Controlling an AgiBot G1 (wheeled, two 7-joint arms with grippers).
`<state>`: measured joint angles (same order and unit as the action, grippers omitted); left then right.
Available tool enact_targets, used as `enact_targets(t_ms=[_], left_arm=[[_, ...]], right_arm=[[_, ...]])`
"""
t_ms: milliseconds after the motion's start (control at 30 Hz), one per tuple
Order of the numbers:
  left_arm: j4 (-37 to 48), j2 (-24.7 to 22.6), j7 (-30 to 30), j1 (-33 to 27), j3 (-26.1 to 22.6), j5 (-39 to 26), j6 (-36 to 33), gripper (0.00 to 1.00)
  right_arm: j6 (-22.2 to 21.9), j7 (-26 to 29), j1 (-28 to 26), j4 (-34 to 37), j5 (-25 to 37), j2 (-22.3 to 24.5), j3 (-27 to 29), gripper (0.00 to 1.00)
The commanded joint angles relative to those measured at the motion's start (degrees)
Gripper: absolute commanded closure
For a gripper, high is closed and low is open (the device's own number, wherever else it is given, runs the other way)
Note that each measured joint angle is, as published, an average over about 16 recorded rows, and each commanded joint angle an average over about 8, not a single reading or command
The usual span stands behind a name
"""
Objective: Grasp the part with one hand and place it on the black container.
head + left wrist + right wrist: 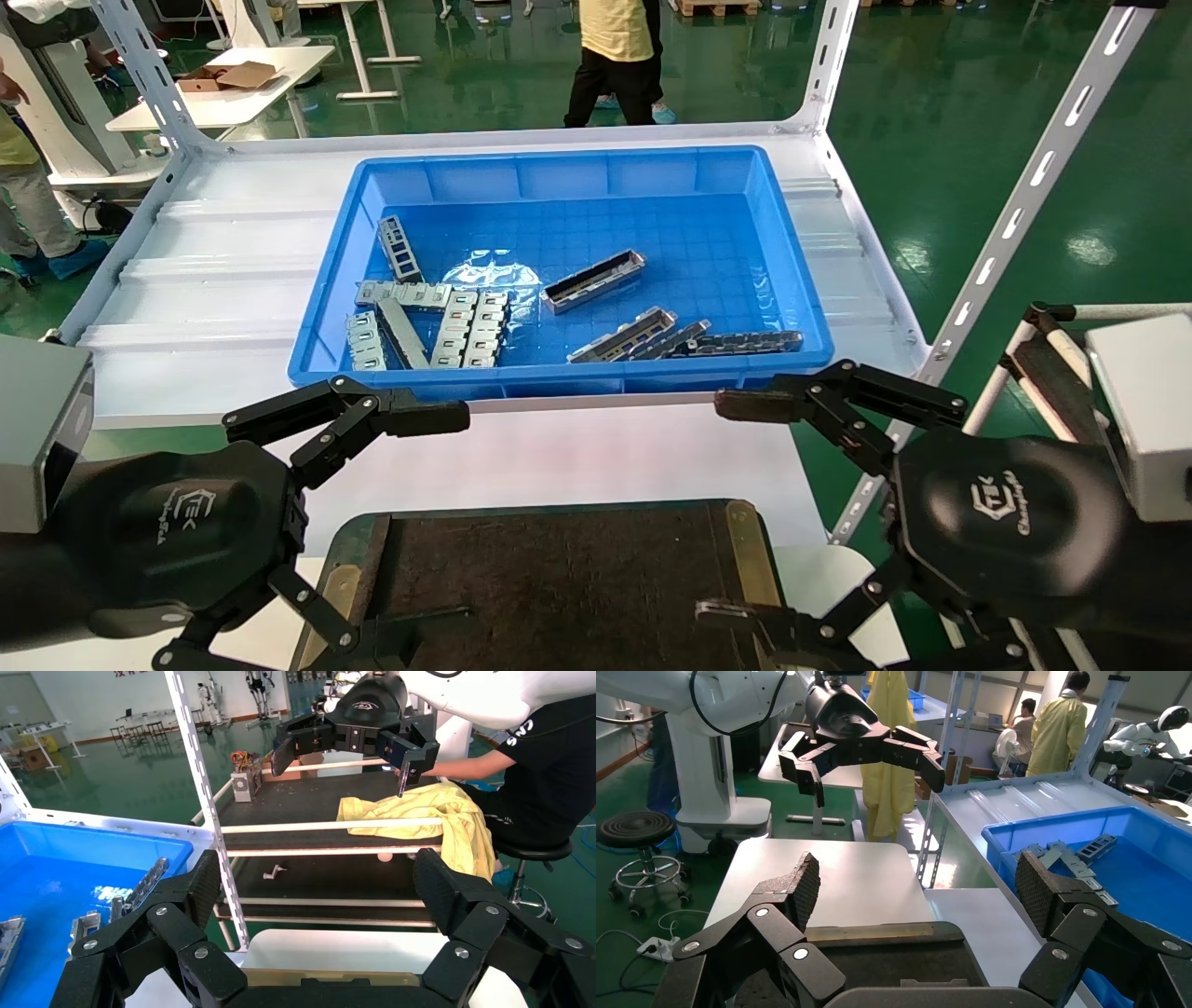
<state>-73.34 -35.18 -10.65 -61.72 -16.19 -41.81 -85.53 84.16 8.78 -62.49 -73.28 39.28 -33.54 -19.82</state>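
The part [594, 280], a silver-grey channel with raised walls and a dark inside, lies near the middle of the blue bin [559, 160]. Similar channels [622, 335] lie near the bin's front wall. The black container [559, 568], a flat dark tray with a brass rim, sits at the near edge between my arms; it also shows in the right wrist view [877, 959]. My left gripper [447, 517] is open and empty over the tray's left side. My right gripper [724, 508] is open and empty over its right side. Both are in front of the bin, apart from the parts.
Pale flat slotted strips [466, 326] lie in a group at the bin's left. The bin stands on a white shelf with slotted uprights [1015, 214]. A cart with a yellow cloth [422, 811] stands to the right. A person [615, 56] stands beyond the shelf.
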Motion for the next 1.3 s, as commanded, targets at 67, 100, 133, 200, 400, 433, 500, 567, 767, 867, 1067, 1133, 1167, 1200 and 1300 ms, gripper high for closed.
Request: enact_targets(t_ms=[67, 100, 133, 200, 400, 433, 500, 567, 767, 867, 1067, 1133, 1167, 1200, 1300], left_arm=[[0.0, 0.0, 0.0, 0.0, 0.0, 0.0, 0.0, 0.0], [0.0, 0.0, 0.0, 0.0, 0.0, 0.0, 0.0, 0.0], [0.0, 0.0, 0.0, 0.0, 0.0, 0.0, 0.0, 0.0], [0.0, 0.0, 0.0, 0.0, 0.0, 0.0, 0.0, 0.0], [0.2, -0.2, 0.3, -0.1, 0.0, -0.2, 0.4, 0.0], [0.2, -0.2, 0.4, -0.2, 0.0, -0.3, 0.5, 0.0], [0.3, -0.4, 0.5, -0.3, 0.1, -0.4, 0.7, 0.0], [0.4, -0.6, 0.5, -0.6, 0.0, -0.7, 1.0, 0.0], [0.7, -1.7, 1.1, -1.7, -0.4, -2.8, 3.2, 0.0], [1.0, -2.7, 1.4, -2.7, -0.8, -4.6, 5.0, 0.0], [2.7, -5.5, 1.5, -5.3, -2.0, -8.4, 9.1, 0.0], [3.4, -6.5, 1.4, -6.2, -2.5, -9.7, 10.4, 0.0], [3.8, -7.0, 1.3, -6.7, -2.8, -10.3, 10.9, 0.0], [4.2, -7.5, 1.2, -7.2, -3.1, -11.0, 11.4, 0.0], [5.9, -9.4, 0.9, -9.0, -4.2, -13.1, 13.0, 0.0]], right_arm=[[0.0, 0.0, 0.0, 0.0, 0.0, 0.0, 0.0, 0.0], [0.0, 0.0, 0.0, 0.0, 0.0, 0.0, 0.0, 0.0], [0.0, 0.0, 0.0, 0.0, 0.0, 0.0, 0.0, 0.0], [0.0, 0.0, 0.0, 0.0, 0.0, 0.0, 0.0, 0.0], [0.0, 0.0, 0.0, 0.0, 0.0, 0.0, 0.0, 0.0], [0.0, 0.0, 0.0, 0.0, 0.0, 0.0, 0.0, 0.0], [0.0, 0.0, 0.0, 0.0, 0.0, 0.0, 0.0, 0.0], [0.0, 0.0, 0.0, 0.0, 0.0, 0.0, 0.0, 0.0], [0.0, 0.0, 0.0, 0.0, 0.0, 0.0, 0.0, 0.0], [0.0, 0.0, 0.0, 0.0, 0.0, 0.0, 0.0, 0.0], [0.0, 0.0, 0.0, 0.0, 0.0, 0.0, 0.0, 0.0], [0.0, 0.0, 0.0, 0.0, 0.0, 0.0, 0.0, 0.0], [0.0, 0.0, 0.0, 0.0, 0.0, 0.0, 0.0, 0.0], [0.0, 0.0, 0.0, 0.0, 0.0, 0.0, 0.0, 0.0], [0.0, 0.0, 0.0, 0.0, 0.0, 0.0, 0.0, 0.0]])
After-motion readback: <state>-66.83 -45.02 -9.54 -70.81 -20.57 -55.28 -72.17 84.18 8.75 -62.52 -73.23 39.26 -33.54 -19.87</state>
